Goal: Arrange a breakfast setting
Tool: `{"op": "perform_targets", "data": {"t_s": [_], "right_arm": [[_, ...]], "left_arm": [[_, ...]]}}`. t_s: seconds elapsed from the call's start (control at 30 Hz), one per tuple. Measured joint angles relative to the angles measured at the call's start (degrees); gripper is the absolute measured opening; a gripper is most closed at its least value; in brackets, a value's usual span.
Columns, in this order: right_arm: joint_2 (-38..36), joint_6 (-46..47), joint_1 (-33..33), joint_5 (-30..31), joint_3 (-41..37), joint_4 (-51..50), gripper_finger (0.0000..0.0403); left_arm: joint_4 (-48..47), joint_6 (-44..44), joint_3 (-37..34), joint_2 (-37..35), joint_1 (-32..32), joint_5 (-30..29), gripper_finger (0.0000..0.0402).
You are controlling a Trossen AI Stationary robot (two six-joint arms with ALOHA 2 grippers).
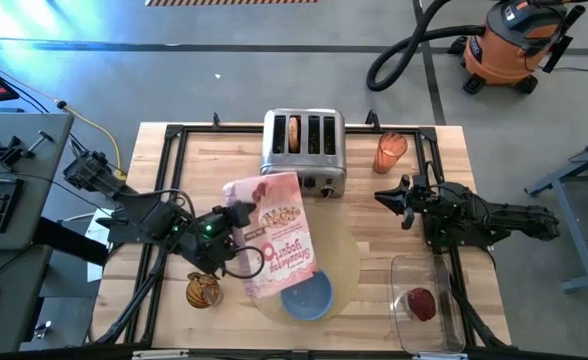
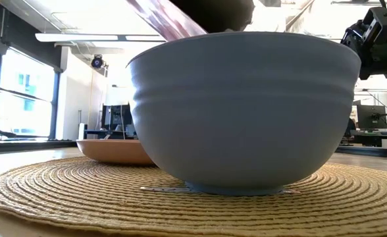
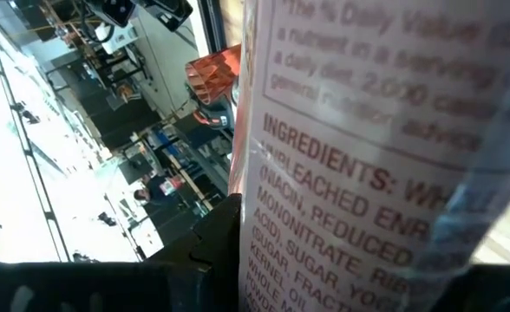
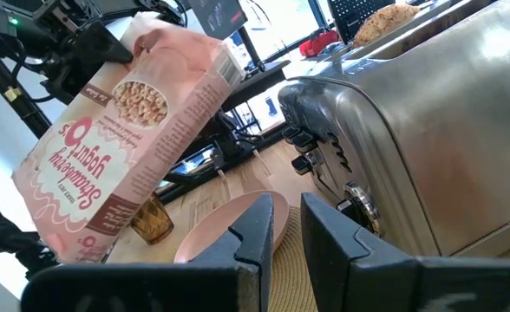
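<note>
My left gripper (image 1: pixel 230 216) is shut on a pink cereal box (image 1: pixel 274 238), held upside down and tilted. The box's lower end reaches over the blue bowl (image 1: pixel 307 297). The bowl stands by its foot on the round tan placemat (image 2: pixel 68 197). On the same mat, behind the bowl, lies the pink plate (image 4: pixel 229 227). A bagel half (image 1: pixel 293 132) sticks up out of a slot of the steel toaster (image 1: pixel 305 150). The red fruit (image 1: pixel 420 303) lies in a clear tub. My right gripper (image 4: pixel 288 227) waits at the table's right with nothing between its nearly closed fingers. My left gripper pinches the cereal box between its two fingers across the broad front and back faces, near the raised end (image 1: pixel 242 200). The fingers come from the table's left, slanting a little down. The box hangs clear of the table, with its lower end (image 2: pixel 167 16) above the bowl's rim.
An orange cup (image 1: pixel 390 151) stands right of the toaster. An amber glass (image 1: pixel 202 291) sits near the front left, beside the mat. The clear tub (image 1: pixel 429 305) takes up the front right corner. A black frame (image 1: pixel 174 135) runs around the tabletop.
</note>
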Motion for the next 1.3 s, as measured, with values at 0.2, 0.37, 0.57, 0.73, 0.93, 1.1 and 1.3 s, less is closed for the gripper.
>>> {"op": "perform_targets", "data": {"t_s": [0.2,0.37,0.57,0.73,0.93,1.1,1.3], "right_arm": [[0.0,0.0,0.0,0.0,0.0,0.0,0.0046],[0.0,0.0,0.0,0.0,0.0,0.0,0.0046],[0.0,0.0,0.0,0.0,0.0,0.0,0.0046],[0.0,0.0,0.0,0.0,0.0,0.0,0.0046],[0.0,0.0,0.0,0.0,0.0,0.0,0.0046],[0.0,0.0,0.0,0.0,0.0,0.0,0.0046],[0.0,0.0,0.0,0.0,0.0,0.0,0.0046]], "left_arm": [[0.4,2.2,0.0,0.0,-0.9,-3.1,0.0122],[4.3,5.6,0.0,0.0,-0.9,-4.3,0.0122],[7.1,11.3,0.0,0.0,-0.9,-4.3,0.0122],[7.8,14.3,0.0,0.0,-0.9,-4.3,0.0122],[10.3,17.5,0.0,0.0,-1.0,-4.3,0.0122],[10.6,18.9,0.0,0.0,-1.1,-4.3,0.0122],[10.6,19.4,0.0,0.0,-1.1,-4.2,0.0122]]}}
